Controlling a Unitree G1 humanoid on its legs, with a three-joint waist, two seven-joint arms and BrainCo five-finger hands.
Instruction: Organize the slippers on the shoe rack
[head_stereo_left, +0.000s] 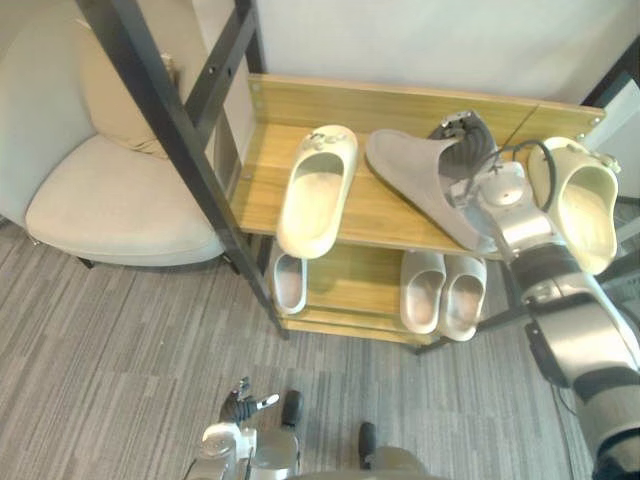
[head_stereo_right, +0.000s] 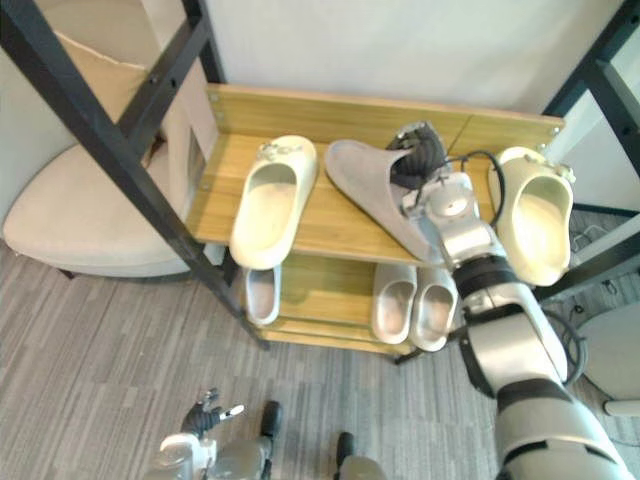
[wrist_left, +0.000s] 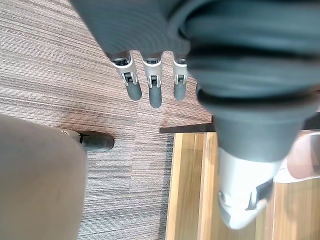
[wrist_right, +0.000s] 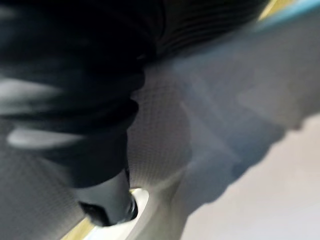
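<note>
My right hand (head_stereo_left: 463, 150) is pressing against grey fabric slipper (head_stereo_left: 405, 180), lying mid top shelf of wooden shoe rack (head_stereo_left: 390, 105). Grasp hidden, can't tell. Cream rubber clog (head_stereo_left: 318, 190) sitting at its 9 o'clock, second cream clog (head_stereo_left: 585, 205) overhanging shelf end at 3. My left hand (head_stereo_left: 240, 400) hanging loose, uncurled, at 6 o'clock over grey carpet (head_stereo_left: 120, 350).

Home-like room, wooden shoe rack (head_stereo_left: 300, 100) against a white wall (head_stereo_left: 400, 40), cream armchair (head_stereo_left: 110, 205), grey striped carpet (head_stereo_left: 120, 340)

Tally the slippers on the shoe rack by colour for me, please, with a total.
Cream slippers, top shelf: 2
Grey slipper, top shelf: 1
White slippers, lower shelf: 3
Total: 6
</note>
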